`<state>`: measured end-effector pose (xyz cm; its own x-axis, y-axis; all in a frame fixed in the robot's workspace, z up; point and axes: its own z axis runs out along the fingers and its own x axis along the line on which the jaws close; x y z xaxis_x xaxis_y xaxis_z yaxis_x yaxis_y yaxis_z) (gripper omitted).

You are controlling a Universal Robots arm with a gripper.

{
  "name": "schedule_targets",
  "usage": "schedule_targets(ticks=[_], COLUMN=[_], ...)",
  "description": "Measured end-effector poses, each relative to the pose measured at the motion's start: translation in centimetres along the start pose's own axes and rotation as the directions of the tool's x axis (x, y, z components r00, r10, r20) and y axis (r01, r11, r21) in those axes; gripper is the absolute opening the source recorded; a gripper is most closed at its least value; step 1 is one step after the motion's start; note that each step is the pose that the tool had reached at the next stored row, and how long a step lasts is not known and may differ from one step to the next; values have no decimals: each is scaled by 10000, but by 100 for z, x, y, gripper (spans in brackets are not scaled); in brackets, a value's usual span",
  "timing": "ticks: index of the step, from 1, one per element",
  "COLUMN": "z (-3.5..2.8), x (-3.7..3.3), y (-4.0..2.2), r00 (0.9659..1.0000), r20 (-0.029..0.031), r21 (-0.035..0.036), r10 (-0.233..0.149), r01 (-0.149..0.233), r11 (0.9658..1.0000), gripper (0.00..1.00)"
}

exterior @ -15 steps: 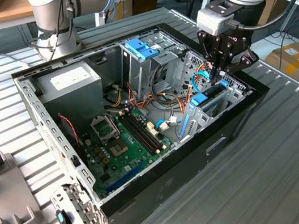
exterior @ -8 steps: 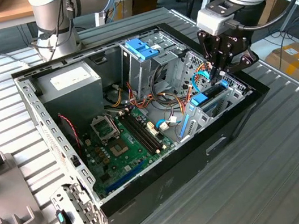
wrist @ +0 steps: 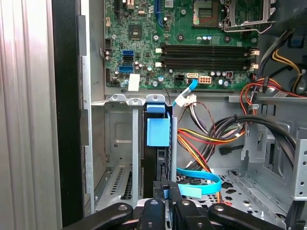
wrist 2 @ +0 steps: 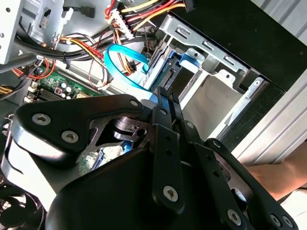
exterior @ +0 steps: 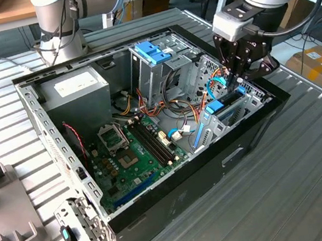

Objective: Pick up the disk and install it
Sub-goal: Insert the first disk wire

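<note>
Your gripper (wrist: 166, 186) has its fingers clenched together, tips at the exposed edge of the disk (wrist: 157, 160), which stands on edge inside the drive bay (wrist: 119, 139) of the open computer case (exterior: 180, 197) on the bench (exterior: 319, 180).

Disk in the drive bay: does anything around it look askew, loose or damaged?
Nothing looks damaged. The disk stands on edge in the bay, parallel with its walls, the gripper at its end. Only a blue cable and some power wires lie loose beside the bay.
</note>
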<state>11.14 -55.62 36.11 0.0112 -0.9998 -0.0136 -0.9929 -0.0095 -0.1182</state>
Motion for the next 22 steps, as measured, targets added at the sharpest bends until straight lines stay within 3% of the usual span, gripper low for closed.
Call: schedule_targets(ticks=[6, 22], z=[10, 9], x=[17, 18], y=[53, 78], r00=[9998, 9998], r20=[181, 195], r21=[322, 359], r10=[-43, -47], r01=[37, 40], r11=[9995, 9993], gripper=[16, 16])
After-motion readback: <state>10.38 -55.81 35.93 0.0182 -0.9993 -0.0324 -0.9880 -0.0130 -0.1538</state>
